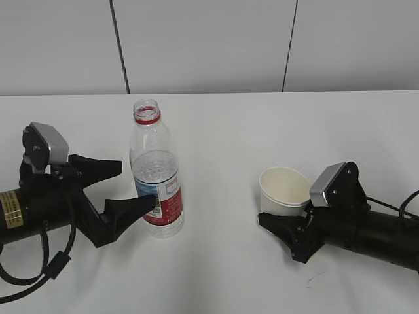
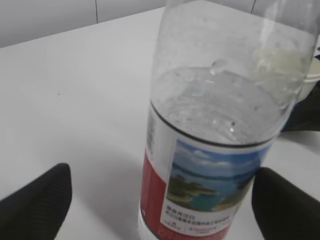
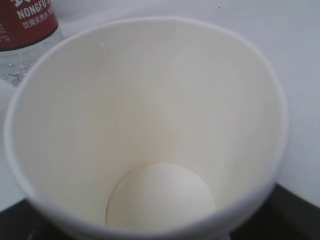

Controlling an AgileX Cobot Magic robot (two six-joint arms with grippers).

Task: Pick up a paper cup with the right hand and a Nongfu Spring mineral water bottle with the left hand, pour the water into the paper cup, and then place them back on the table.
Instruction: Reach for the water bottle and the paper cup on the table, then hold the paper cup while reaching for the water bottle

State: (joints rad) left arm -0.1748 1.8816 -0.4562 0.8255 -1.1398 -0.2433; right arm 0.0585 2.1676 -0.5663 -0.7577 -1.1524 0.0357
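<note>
The Nongfu Spring bottle (image 1: 157, 180) stands upright and uncapped on the table (image 1: 222, 131), partly filled with water (image 2: 215, 112). My left gripper (image 1: 137, 184) is open just short of its lower half. One finger (image 2: 35, 202) stands well off the label's left side, and the other (image 2: 287, 210) is close by its right side. The paper cup (image 1: 285, 190) is empty, and its inside fills the right wrist view (image 3: 150, 125). My right gripper (image 1: 286, 221) is closed around the cup's base, low over the table. The fingers hide part of the cup.
A small dark scuff mark (image 1: 314, 280) lies on the table near the front, ahead of the right arm. A grey panelled wall (image 1: 209, 46) runs behind the table's far edge. The left arm's cable (image 1: 46, 261) loops on the table at the front left.
</note>
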